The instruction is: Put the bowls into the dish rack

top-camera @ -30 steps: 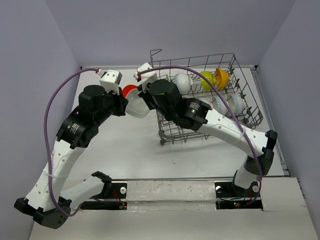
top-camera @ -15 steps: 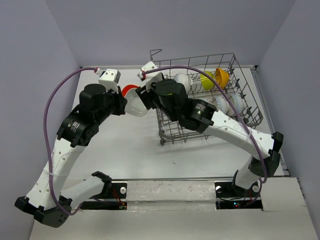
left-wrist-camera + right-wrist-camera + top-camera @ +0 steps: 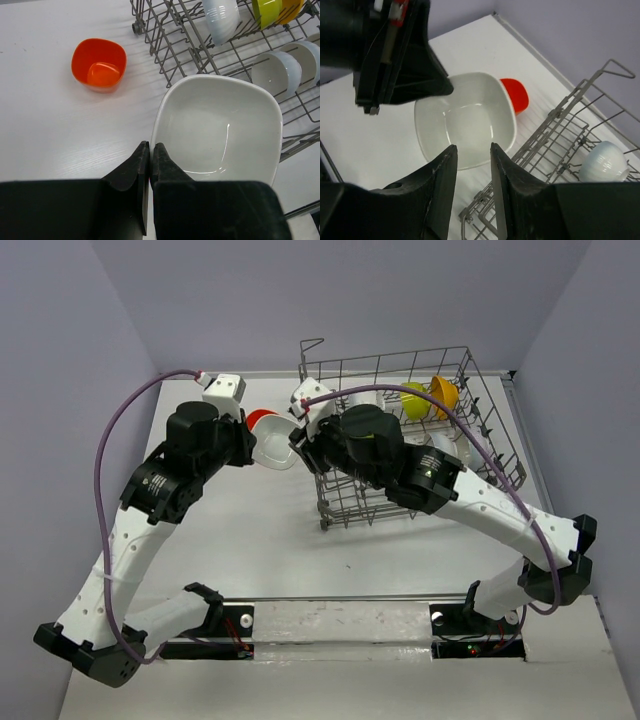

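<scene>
My left gripper point(image 3: 150, 145) is shut on the near rim of a white bowl point(image 3: 220, 125), held above the table beside the dish rack's point(image 3: 165, 45) left corner. In the top view this white bowl point(image 3: 275, 445) hangs between my left gripper point(image 3: 250, 445) and right gripper point(image 3: 300, 445). The right gripper point(image 3: 472, 147) is open, its tips over the white bowl's point(image 3: 465, 117) near rim with nothing pinched. A red-orange bowl point(image 3: 98, 64) sits on the table behind it. The dish rack point(image 3: 330, 510) holds white bowls point(image 3: 362, 400), a lime green bowl point(image 3: 415, 400) and an orange-yellow bowl point(image 3: 445, 393).
The rack's tall wire wall point(image 3: 560, 135) stands just right of the held bowl. A purple cable point(image 3: 110, 440) loops over the left arm. The back wall lies close behind the rack and the red-orange bowl point(image 3: 262, 418).
The right gripper's jaws have parted and its arm has swung its elbow out to the right. The left gripper has held the white bowl almost still.
</scene>
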Tool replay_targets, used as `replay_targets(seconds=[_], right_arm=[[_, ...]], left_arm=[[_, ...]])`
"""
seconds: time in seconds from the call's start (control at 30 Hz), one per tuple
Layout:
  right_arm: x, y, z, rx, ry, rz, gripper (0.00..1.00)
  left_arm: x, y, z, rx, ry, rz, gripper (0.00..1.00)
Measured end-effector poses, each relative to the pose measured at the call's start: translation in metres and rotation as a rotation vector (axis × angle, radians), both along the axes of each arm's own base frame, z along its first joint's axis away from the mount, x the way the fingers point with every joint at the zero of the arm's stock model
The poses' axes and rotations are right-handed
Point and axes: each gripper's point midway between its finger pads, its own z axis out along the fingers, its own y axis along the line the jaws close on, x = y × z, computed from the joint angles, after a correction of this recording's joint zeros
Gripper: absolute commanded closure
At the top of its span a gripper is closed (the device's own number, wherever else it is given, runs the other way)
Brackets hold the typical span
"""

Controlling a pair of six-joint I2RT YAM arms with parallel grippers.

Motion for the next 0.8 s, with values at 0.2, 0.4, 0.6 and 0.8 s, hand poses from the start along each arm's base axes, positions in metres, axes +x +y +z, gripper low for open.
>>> replay_targets(seconds=[0.2, 0.4, 0.6, 0.8], right_arm=[[-0.015, 0.012, -0.050, -0.116, 0.082, 0.102, 0.54], [-0.020, 0.020, -0.065, -0.149, 0.104, 0.132, 0.47], [-0.020, 0.028, -0.076, -0.180, 0.109, 0.133, 0.44], [-0.012, 0.041, -0.089, -0.226, 0.101, 0.114, 0.48]], left_arm=[[0.009, -0.005, 0.001, 0.001, 0.009, 0.001, 1.00], [0.017, -0.010, 0.005, -0.004, 0.012, -0.004, 1.00], [0.019, -0.013, 0.000, 0.004, 0.030, -0.010, 1.00], [0.019, -0.013, -0.003, 0.009, 0.042, -0.014, 1.00]])
